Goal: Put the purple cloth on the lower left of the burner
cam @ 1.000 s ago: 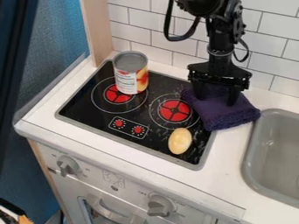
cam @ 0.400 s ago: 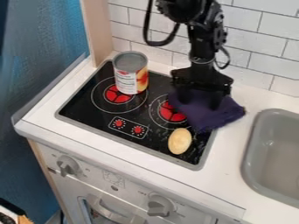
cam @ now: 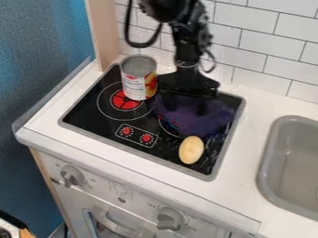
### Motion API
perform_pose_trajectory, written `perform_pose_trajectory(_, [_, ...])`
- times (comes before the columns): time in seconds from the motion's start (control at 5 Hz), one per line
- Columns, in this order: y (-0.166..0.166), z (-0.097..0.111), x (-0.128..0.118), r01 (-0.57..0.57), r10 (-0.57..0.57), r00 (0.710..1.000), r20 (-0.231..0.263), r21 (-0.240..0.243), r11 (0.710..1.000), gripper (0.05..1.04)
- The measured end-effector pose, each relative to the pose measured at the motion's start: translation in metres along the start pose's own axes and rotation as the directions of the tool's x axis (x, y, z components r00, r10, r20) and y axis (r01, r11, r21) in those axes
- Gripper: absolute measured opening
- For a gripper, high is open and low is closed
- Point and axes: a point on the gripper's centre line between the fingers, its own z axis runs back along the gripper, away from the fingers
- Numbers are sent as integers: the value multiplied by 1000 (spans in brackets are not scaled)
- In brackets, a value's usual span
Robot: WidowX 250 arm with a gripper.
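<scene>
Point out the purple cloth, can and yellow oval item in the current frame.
Purple cloth (cam: pixel 195 122): camera view, lower middle of the fabric.
Can (cam: pixel 135 85): camera view, labelled side.
Yellow oval item (cam: pixel 191 150): camera view, middle of its upper surface.

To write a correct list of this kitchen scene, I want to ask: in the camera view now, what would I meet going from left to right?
Wooden post → food can → purple cloth → grey sink.
</scene>
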Motion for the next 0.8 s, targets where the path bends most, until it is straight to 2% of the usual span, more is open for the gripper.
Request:
perform_pose_trajectory(0.4, [68,5,-31,-159,160,987,-22,61,985,1000])
perform_pose_trajectory(0.8, [116,4,-34,-284,288,957,-15,133,950,1001])
